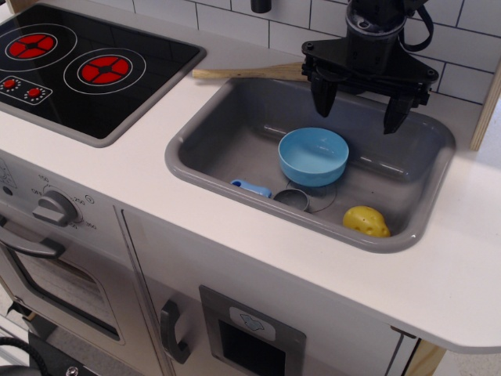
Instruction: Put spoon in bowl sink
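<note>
The grey sink [227, 125] is set in the white countertop. The light blue bowl [313, 155] stands upright in the middle of the sink. The spoon [270, 192] lies on the sink floor by the near wall, in front of the bowl, with its light blue handle to the left and its dark grey scoop to the right. My black gripper [362, 110] hangs open and empty above the far side of the sink, behind and above the bowl, its fingers [324, 98] wide apart.
A yellow lumpy object [365, 222] sits in the sink's near right corner. A long wooden utensil [246, 74] lies on the counter behind the sink. A black hob [78, 66] with red rings lies to the left. A tiled wall stands behind.
</note>
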You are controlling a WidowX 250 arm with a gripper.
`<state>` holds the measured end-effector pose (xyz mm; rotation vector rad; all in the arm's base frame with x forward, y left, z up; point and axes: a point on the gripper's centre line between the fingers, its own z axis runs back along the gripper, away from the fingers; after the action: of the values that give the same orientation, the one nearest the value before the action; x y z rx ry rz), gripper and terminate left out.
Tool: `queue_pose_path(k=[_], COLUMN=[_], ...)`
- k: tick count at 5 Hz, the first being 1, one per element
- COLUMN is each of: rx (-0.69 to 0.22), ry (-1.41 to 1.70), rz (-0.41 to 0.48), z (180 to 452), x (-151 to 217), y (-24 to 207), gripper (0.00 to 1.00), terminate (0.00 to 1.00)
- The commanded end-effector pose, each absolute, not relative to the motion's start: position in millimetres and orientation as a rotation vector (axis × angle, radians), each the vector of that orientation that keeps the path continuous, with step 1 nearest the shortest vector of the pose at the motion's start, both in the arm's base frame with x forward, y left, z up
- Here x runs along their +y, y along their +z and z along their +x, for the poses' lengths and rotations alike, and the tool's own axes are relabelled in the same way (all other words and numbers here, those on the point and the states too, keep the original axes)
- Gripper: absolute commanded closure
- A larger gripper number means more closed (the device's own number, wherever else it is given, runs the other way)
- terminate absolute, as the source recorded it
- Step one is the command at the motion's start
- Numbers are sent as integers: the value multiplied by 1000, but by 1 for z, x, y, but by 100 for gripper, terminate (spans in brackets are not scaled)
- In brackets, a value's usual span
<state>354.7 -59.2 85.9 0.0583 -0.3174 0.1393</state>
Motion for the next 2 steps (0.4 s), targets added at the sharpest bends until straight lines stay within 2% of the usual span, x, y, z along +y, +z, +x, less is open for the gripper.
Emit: queue_pose_path(k=[1, 2], rx=[-317, -355], ry=[139, -119], rz=[58, 92], z=[355, 347], x=[-59, -40], y=[86, 87], gripper=[0, 0], terminate=[0, 0])
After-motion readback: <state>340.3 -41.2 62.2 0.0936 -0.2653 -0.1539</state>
